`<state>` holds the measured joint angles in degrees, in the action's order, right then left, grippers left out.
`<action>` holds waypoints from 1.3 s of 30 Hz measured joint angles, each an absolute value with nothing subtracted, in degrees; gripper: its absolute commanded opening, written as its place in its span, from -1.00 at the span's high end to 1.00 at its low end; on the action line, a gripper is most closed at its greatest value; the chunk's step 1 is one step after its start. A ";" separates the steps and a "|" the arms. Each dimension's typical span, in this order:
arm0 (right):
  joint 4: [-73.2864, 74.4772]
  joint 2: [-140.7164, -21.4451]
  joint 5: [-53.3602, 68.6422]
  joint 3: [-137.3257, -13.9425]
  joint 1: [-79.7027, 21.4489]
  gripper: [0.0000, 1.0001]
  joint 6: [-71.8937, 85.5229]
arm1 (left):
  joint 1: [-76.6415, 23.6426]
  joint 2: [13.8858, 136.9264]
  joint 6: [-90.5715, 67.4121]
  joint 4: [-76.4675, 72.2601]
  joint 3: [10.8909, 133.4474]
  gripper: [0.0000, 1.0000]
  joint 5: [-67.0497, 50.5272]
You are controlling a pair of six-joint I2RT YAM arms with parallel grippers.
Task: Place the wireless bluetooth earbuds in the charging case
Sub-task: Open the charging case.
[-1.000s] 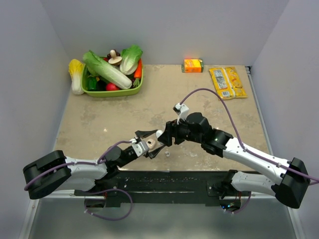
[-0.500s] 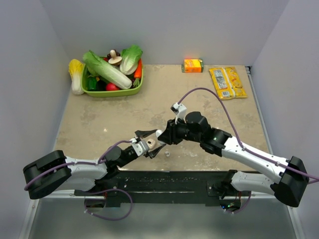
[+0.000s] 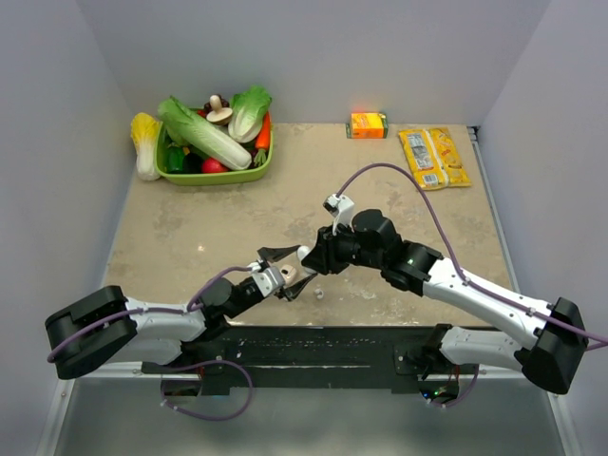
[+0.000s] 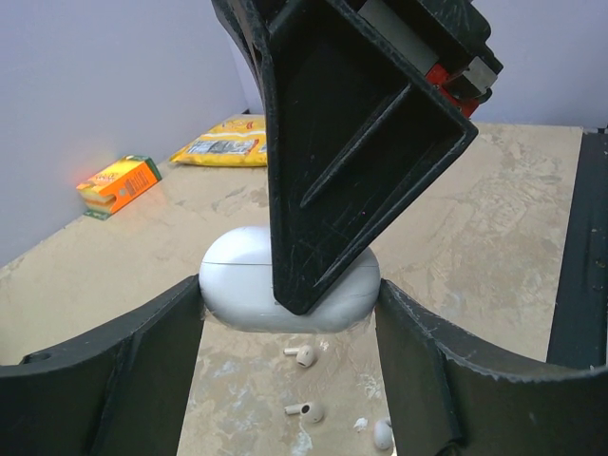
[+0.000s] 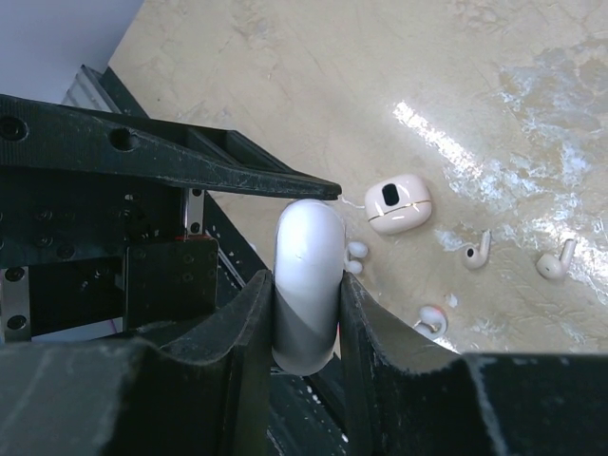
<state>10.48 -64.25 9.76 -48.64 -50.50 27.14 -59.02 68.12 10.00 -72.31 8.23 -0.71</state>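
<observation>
Gripping the charging case [image 5: 306, 249], left end effector [image 4: 290, 290] and right end effector [image 5: 306, 285] both held tight; right wrist view caught a pinkish case [image 5: 397, 202] below it, left wrist view didn't.

The small glossy white oval plastic charging case [image 5: 306, 275] is shut, a thin seam running along its pale shell [image 4: 237, 285]. It is held off the counter, over the middle of the near edge. The right gripper [image 5: 306, 318] pinches its flat faces and the left gripper [image 4: 290, 318] spans its ends. Below it, tiny whitish wireless earbuds [image 5: 475, 252] lie loose and scattered on the counter [image 4: 302, 356], close to that near edge [image 3: 319, 293]. Two with short stems lie on their sides.
</observation>
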 measured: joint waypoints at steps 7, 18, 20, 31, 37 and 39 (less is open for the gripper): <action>11.81 -64.49 9.54 -49.52 -50.50 1.00 25.96 | -59.02 68.34 9.61 -72.23 8.64 -1.00 -0.71; 14.50 -65.67 9.61 -49.54 -50.28 1.00 23.68 | -59.07 67.77 8.56 -72.77 9.56 -1.00 -1.17; 14.74 -65.67 9.63 -49.58 -50.28 1.00 23.51 | -59.07 67.75 8.54 -72.77 9.56 -0.99 -1.19; 17.72 -64.71 8.27 -53.63 -50.28 1.00 22.76 | -59.29 67.48 1.06 -73.10 9.54 -1.00 5.89; 20.99 -62.65 4.54 -58.59 -50.09 1.00 21.54 | -59.61 64.93 -8.23 -73.23 9.47 -1.00 14.15; 21.65 -62.13 3.88 -59.61 -50.09 1.00 21.39 | -59.53 63.79 -8.95 -71.94 9.74 -1.00 14.31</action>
<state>21.65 -62.13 3.88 -59.61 -50.09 21.39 -59.53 63.79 -8.95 -71.94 9.74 14.31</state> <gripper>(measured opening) 0.311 0.997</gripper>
